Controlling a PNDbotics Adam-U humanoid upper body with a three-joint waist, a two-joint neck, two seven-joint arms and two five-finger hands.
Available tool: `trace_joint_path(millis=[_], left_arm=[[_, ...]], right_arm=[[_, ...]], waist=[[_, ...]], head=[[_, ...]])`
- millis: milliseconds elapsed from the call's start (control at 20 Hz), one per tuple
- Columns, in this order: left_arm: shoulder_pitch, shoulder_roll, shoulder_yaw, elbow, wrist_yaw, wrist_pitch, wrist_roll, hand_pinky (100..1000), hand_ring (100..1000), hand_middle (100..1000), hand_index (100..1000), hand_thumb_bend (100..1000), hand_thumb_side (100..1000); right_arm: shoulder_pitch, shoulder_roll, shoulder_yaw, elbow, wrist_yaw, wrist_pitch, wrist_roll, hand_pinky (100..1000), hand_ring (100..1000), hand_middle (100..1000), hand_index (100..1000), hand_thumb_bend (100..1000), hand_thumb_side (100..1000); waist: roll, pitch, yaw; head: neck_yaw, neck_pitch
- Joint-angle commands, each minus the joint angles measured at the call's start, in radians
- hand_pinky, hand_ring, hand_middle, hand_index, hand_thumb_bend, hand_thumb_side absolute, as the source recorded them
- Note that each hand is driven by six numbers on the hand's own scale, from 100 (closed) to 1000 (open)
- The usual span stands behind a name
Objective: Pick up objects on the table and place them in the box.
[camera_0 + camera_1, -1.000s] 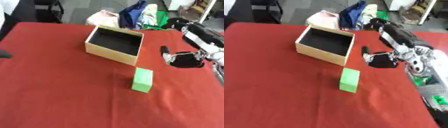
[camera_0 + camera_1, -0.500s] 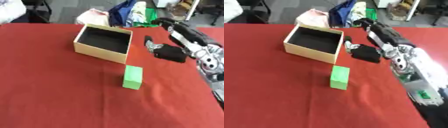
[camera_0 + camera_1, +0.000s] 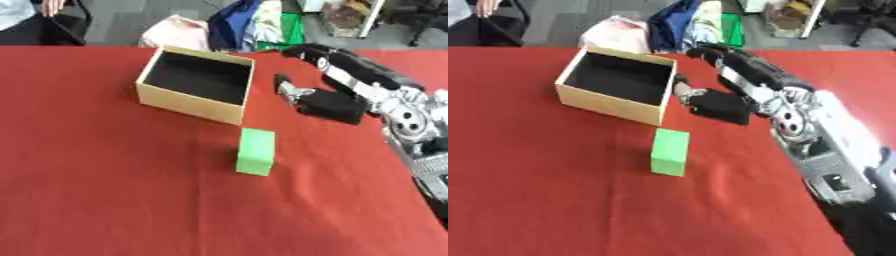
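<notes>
A green block (image 3: 255,151) lies on the red table (image 3: 105,190), just in front of the near right corner of the box. The box (image 3: 182,103) is tan cardboard with a dark inside, open at the top, and nothing shows in it. My right hand (image 3: 331,104) hovers low over the table to the right of the box and behind the block, apart from both. Its fingers are relaxed, one points up (image 3: 283,85) toward the box, and it holds nothing. The right arm (image 3: 750,75) comes in from the lower right. My left hand shows in neither view.
Beyond the far table edge lie a pink bag (image 3: 178,33), blue cloth (image 3: 233,24) and something green (image 3: 291,26). My own body (image 3: 833,155) fills the right side. Bare red cloth stretches across the left and front of the table.
The whole picture has shifted, so the camera moved. My right hand has edged slightly closer to the box. The block and box lie as before.
</notes>
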State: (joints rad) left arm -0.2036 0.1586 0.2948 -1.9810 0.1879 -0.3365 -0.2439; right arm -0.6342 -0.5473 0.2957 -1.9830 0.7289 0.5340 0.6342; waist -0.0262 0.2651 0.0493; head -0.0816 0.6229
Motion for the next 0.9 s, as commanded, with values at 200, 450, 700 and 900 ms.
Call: trace_joint_path(millis=[200, 450, 700, 900], left_arm=[[-0.012, 0.015, 0.010, -0.019, -0.007, -0.004, -0.005, 598, 584, 718, 888, 100, 540], [-0.013, 0.015, 0.010, -0.019, -0.012, -0.010, -0.007, 598, 584, 719, 888, 100, 538], [-0.015, 0.012, 0.011, -0.019, -0.020, -0.011, -0.010, 598, 584, 720, 888, 100, 538], [-0.019, 0.009, 0.011, -0.019, -0.023, -0.008, -0.011, 598, 583, 720, 888, 100, 539]], right_arm=[[-0.012, -0.011, -0.001, -0.017, -0.036, 0.004, 0.031, 958, 1000, 1000, 1000, 100, 859], [-0.002, -0.005, 0.015, -0.017, -0.054, -0.014, 0.062, 959, 1000, 1000, 1000, 100, 808], [0.017, 0.004, 0.026, -0.017, -0.044, -0.011, 0.082, 954, 1000, 1000, 1000, 100, 768], [0.027, 0.014, 0.034, -0.017, -0.005, -0.007, 0.095, 866, 948, 953, 1000, 100, 701]], waist=[[0.014, 0.006, -0.002], [0.017, 0.018, -0.010], [0.016, 0.031, -0.015], [0.013, 0.038, -0.017]], head=[[0.017, -0.001], [0.030, -0.002], [0.037, -0.001], [0.039, -0.006]])
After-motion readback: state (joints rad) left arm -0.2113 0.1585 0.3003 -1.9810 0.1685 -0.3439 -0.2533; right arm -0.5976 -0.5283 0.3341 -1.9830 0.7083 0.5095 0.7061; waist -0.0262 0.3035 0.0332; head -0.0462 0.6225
